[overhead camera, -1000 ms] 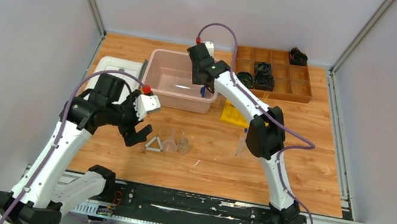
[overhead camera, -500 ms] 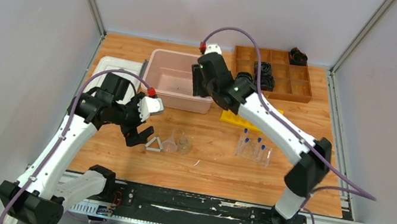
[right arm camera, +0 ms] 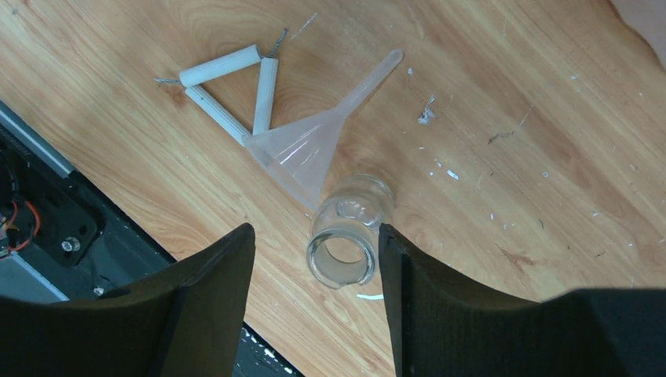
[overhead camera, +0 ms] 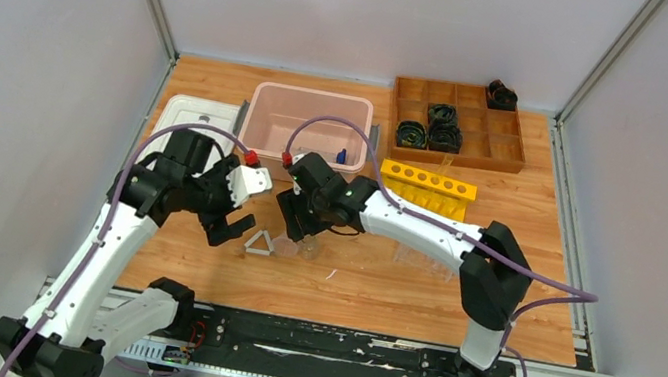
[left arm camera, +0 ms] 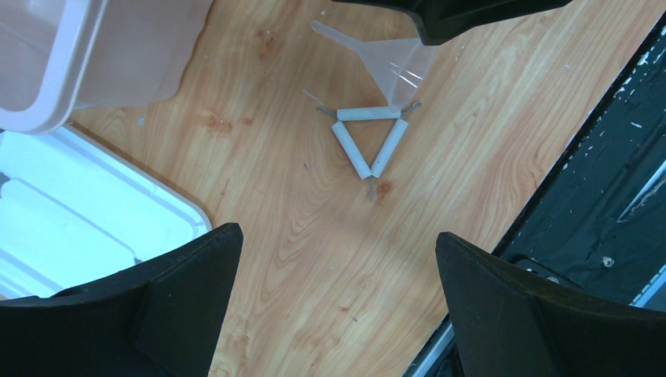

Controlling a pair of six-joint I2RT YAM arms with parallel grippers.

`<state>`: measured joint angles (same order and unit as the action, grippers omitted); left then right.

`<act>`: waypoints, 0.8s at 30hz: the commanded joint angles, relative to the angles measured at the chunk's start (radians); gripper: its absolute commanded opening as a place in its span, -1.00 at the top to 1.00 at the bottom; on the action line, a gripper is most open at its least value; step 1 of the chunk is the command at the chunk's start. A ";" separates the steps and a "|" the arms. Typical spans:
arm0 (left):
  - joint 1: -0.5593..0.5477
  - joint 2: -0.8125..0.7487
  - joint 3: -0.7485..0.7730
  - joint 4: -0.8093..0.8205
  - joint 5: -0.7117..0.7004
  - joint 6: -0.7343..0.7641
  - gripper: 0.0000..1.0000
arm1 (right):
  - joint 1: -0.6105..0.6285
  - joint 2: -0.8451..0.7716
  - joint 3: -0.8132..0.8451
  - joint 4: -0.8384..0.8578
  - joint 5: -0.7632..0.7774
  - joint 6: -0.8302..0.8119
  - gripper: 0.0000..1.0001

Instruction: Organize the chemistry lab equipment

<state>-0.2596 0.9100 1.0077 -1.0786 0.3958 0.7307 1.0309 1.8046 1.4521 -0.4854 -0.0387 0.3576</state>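
2 open grippers over the lab pieces
Right gripper (right arm camera: 314,234) is part-open, the small clear jar (right arm camera: 351,218) below the gap between its fingers, clear funnel (right arm camera: 302,149) just beyond; left gripper (left arm camera: 338,236) gapes wide, white triangle (left arm camera: 367,137) ahead of its fingertips

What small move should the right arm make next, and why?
Probably lower the right tool straight down, so that its fingers come to either side of the small clear jar. The jaws stand open above the table, and in the right wrist view the jar shows between them, not yet gripped. The clear funnel lies close beside the jar, so a slow descent seems safer.
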 commanded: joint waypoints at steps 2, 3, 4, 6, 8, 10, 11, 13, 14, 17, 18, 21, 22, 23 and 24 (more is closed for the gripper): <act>-0.004 -0.059 0.002 0.016 -0.024 0.030 -1.00 | 0.006 0.035 0.019 -0.021 0.000 0.012 -0.14; -0.004 -0.061 0.002 0.016 -0.029 0.030 -1.00 | 0.006 0.039 0.016 -0.024 0.009 0.012 -0.09; -0.004 -0.061 0.003 0.016 -0.032 0.030 -1.00 | 0.006 0.041 0.014 -0.028 0.017 0.011 -0.07; -0.004 -0.059 0.004 0.016 -0.030 0.030 -1.00 | 0.006 0.044 0.009 -0.038 0.029 0.007 -0.06; -0.004 -0.058 0.005 0.016 -0.021 0.026 -1.00 | 0.008 0.044 0.005 -0.056 0.038 0.005 -0.09; -0.004 -0.053 0.004 0.016 -0.016 0.026 -1.00 | 0.008 0.045 -0.003 -0.063 0.039 0.005 -0.14; -0.004 -0.053 0.004 0.016 -0.015 0.033 -1.00 | 0.008 0.045 -0.007 -0.065 0.038 0.007 -0.15; -0.003 -0.058 0.000 0.016 -0.015 0.044 -1.00 | 0.009 0.046 -0.014 -0.065 0.037 0.010 -0.15; -0.004 -0.061 0.000 0.016 -0.017 0.045 -1.00 | 0.010 0.047 -0.016 -0.066 0.038 0.011 -0.10; -0.003 -0.067 0.000 0.015 -0.026 0.049 -1.00 | 0.011 0.050 -0.015 -0.069 0.039 0.014 0.03; -0.004 -0.068 0.000 0.016 -0.030 0.051 -1.00 | 0.011 0.053 -0.009 -0.073 0.038 0.014 0.04; -0.004 -0.071 -0.001 0.016 -0.037 0.055 -1.00 | 0.010 0.055 0.002 -0.087 0.053 0.012 0.17; -0.004 -0.071 -0.003 0.016 -0.038 0.057 -1.00 | 0.011 0.053 0.003 -0.091 0.069 0.011 0.22; -0.004 -0.071 -0.004 0.016 -0.038 0.059 -1.00 | 0.011 0.050 0.006 -0.098 0.078 0.008 0.24; -0.004 -0.071 -0.006 0.016 -0.037 0.062 -1.00 | 0.011 0.051 0.011 -0.110 0.081 0.004 0.19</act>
<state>-0.2596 0.8524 1.0077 -1.0786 0.3679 0.7719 1.0321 1.8454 1.4460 -0.5343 -0.0097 0.3733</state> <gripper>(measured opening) 0.997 0.407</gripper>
